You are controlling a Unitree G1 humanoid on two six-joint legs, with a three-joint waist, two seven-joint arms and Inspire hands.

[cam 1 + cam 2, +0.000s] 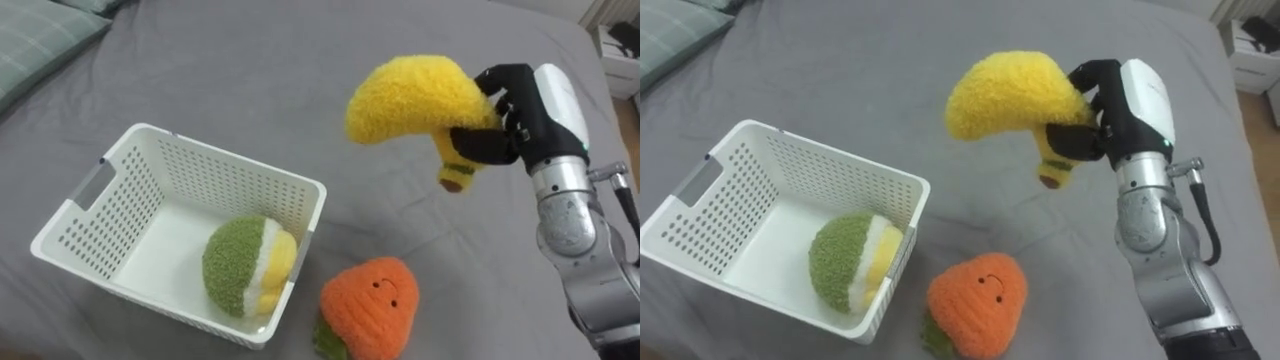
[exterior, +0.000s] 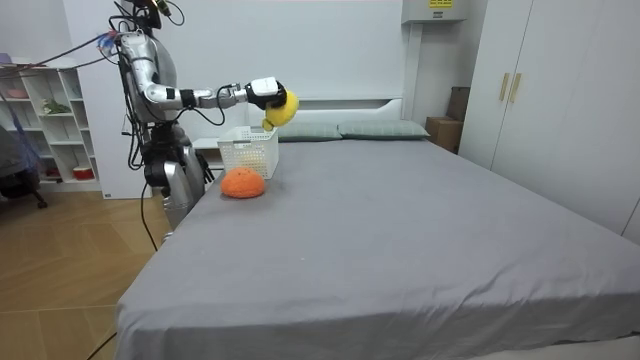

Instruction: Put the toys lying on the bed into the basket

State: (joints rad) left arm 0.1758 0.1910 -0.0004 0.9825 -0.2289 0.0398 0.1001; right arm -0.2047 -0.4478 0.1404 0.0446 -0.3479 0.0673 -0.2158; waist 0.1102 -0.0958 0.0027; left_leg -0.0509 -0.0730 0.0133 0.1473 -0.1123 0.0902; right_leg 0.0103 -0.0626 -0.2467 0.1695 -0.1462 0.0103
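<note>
A yellow plush banana (image 1: 415,100) (image 1: 1010,93) hangs in the air above the grey bed (image 1: 330,60), held by my right hand (image 1: 505,125) (image 1: 1095,120), whose fingers are curled round its lower end. The room view has the same banana (image 2: 283,109) at the end of my outstretched arm, over the bed. A white slotted basket (image 1: 110,190) (image 1: 720,170) (image 2: 248,158) rests on the bed to the left, with a green, white and yellow plush ball (image 1: 245,265) (image 1: 848,262) inside it. An orange plush carrot with a face (image 1: 372,303) (image 1: 980,300) (image 2: 243,183) lies on the bed beside the basket's right corner.
Pillows (image 2: 375,129) lie at the head of the bed and a grey-green one (image 1: 40,40) shows at the upper left. I stand at the bed's side near white shelves (image 2: 50,120). A wardrobe (image 2: 560,100) lines the room view's right.
</note>
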